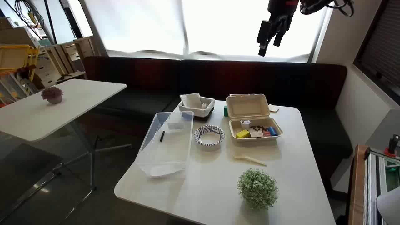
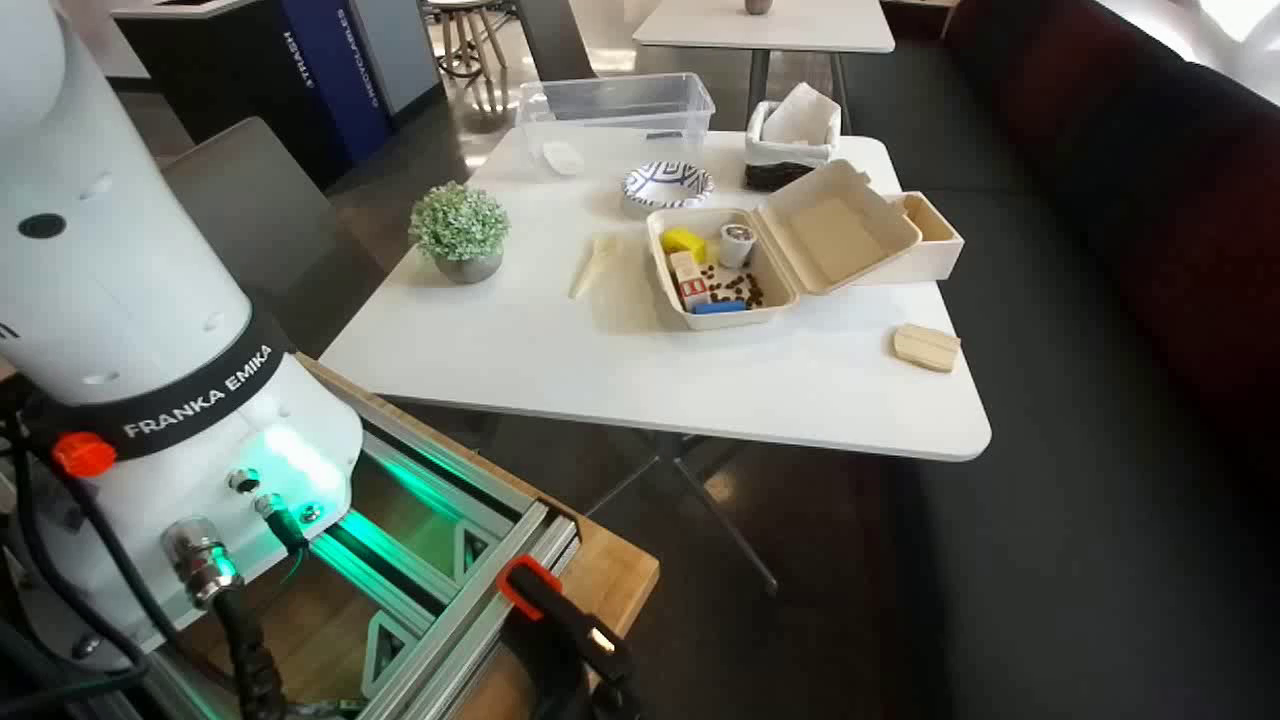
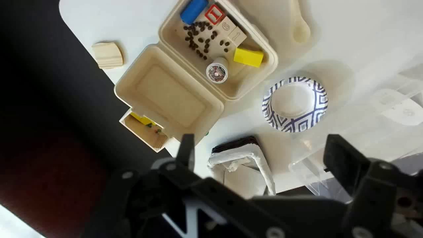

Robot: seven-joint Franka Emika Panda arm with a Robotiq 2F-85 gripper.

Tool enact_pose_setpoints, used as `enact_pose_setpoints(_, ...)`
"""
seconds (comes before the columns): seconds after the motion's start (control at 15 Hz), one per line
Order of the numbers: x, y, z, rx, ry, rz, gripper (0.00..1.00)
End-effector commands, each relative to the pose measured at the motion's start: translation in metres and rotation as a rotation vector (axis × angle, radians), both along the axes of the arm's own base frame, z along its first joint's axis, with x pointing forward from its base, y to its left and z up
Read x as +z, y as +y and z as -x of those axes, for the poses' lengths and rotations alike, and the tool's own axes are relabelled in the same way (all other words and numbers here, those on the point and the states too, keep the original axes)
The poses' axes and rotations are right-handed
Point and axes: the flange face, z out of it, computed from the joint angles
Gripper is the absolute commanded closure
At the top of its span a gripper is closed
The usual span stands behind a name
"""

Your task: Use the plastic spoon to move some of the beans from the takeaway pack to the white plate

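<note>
The takeaway pack, a cream clamshell, lies open on the table in both exterior views (image 1: 248, 106) (image 2: 840, 225) and the wrist view (image 3: 168, 96). Dark beans (image 3: 195, 33) lie loose in its tray with a yellow block, a blue cylinder, letter blocks and a small white cup. The pale plastic spoon (image 1: 250, 159) lies beside the pack; it also shows in the wrist view (image 3: 300, 31). A white round dish with a blue-patterned rim (image 1: 210, 137), the likely plate, looks empty (image 3: 292, 99). My gripper (image 1: 269, 47) is open, empty and high above the table; its fingers show apart (image 3: 261, 138).
A clear bin (image 1: 168, 150) stands beside the patterned dish, with a white flat rounded thing (image 2: 562, 158) at it. A white-lined basket (image 1: 197, 109), a potted plant (image 1: 257, 189), a wooden box (image 2: 925, 250) behind the lid and a wooden piece (image 2: 925, 347) share the table.
</note>
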Motion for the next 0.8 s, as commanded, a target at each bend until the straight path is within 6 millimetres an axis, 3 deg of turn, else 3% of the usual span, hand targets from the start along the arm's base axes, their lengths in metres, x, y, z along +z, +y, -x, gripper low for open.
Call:
enact_pose_setpoints(0.0, 0.001, 0.0, 0.0, 0.0, 0.001, 0.0, 0.0)
enact_pose_setpoints(0.53, 0.001, 0.0, 0.0, 0.0, 0.001, 0.0, 0.0)
enact_pose_setpoints(0.73, -0.025, 0.019, -0.001, 0.054, -0.028, -0.032, 0.0)
